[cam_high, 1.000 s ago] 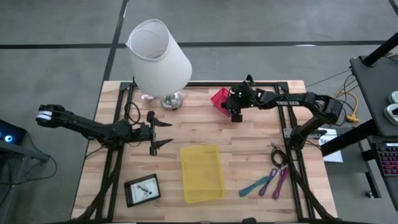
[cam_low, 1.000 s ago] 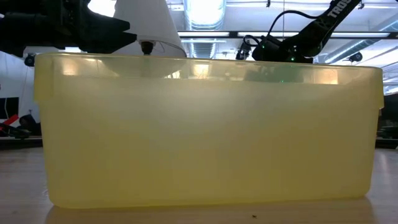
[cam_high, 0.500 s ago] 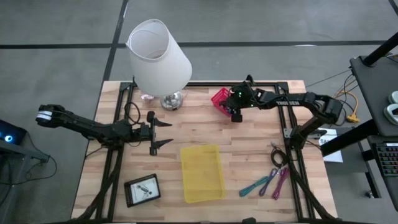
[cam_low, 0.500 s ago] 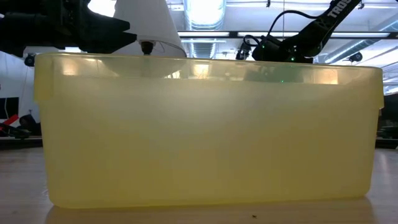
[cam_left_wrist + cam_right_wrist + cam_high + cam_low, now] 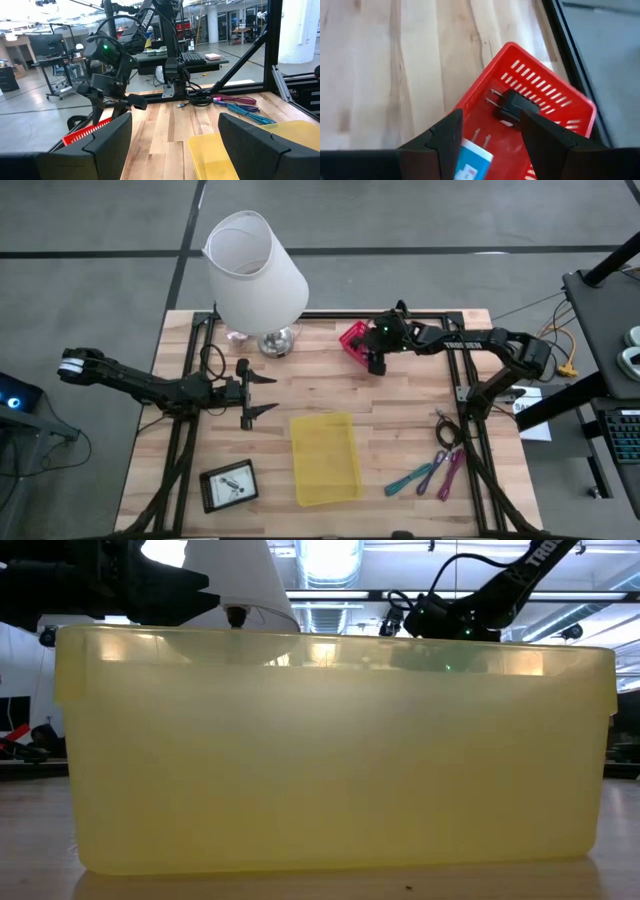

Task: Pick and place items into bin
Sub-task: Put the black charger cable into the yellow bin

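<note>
The yellow bin [image 5: 325, 458] stands on its base near the table's middle, and it fills the low view [image 5: 330, 740]. Teal and purple strips [image 5: 428, 475] lie flat to its right, with a black coiled cable [image 5: 447, 430] beside them. A dark-framed white card [image 5: 228, 485] lies left of the bin. My right gripper [image 5: 372, 360] hovers open over a red basket [image 5: 535, 95] at the far edge. That basket holds a black plug [image 5: 512, 102] and a blue-white plug [image 5: 472, 160]. My left gripper [image 5: 272, 394] waits open at mid-left, above the wood.
The big white lamp [image 5: 255, 270] stands on its chrome foot at the far left, close to the red basket [image 5: 352, 338]. A black frame [image 5: 470, 380] runs along the table's sides. Bare wood lies between the bin and the basket.
My right gripper has crept slightly toward the far edge over the red basket and has stayed open. Nothing else has moved.
</note>
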Controlling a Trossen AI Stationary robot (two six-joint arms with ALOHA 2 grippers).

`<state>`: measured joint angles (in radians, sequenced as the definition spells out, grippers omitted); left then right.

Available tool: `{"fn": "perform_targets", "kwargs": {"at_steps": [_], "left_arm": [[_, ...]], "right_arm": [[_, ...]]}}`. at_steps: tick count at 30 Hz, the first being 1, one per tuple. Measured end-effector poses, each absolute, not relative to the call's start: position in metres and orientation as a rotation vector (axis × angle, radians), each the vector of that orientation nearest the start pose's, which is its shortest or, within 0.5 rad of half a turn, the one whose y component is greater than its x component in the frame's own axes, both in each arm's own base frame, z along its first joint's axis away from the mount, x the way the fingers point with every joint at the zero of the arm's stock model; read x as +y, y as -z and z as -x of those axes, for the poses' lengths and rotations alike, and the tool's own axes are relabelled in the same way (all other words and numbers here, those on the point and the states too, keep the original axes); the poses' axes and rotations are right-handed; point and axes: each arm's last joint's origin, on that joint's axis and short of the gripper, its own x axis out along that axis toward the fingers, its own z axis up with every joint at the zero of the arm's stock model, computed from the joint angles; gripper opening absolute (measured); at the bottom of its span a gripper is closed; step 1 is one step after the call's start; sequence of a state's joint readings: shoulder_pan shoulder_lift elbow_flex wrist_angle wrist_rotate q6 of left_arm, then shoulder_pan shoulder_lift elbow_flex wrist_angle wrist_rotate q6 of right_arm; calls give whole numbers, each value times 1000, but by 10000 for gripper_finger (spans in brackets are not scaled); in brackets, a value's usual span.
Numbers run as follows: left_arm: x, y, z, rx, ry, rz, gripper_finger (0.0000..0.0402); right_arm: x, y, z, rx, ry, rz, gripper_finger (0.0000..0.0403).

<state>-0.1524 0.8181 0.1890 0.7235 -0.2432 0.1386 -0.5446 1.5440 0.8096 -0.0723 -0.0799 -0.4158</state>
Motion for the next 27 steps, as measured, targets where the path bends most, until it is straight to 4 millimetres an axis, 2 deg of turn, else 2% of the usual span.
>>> {"fn": "perform_targets", "kwargs": {"at_steps": [5,11,21,27], "left_arm": [[-19,-210,-167,-87,-96,-120,279],[-19,-210,-167,-85,-99,-175,279],[-19,-211,-167,-97,-101,-178,279],[-19,-212,-168,-97,-101,-176,279]], "right_arm": [[-151,-183,-264,819,343,-74,185],[-141,-191,-266,921,382,-291,185],[-109,-189,-264,1113,443,-544,184],[-82,-183,-251,1325,558,-719,185]]}}
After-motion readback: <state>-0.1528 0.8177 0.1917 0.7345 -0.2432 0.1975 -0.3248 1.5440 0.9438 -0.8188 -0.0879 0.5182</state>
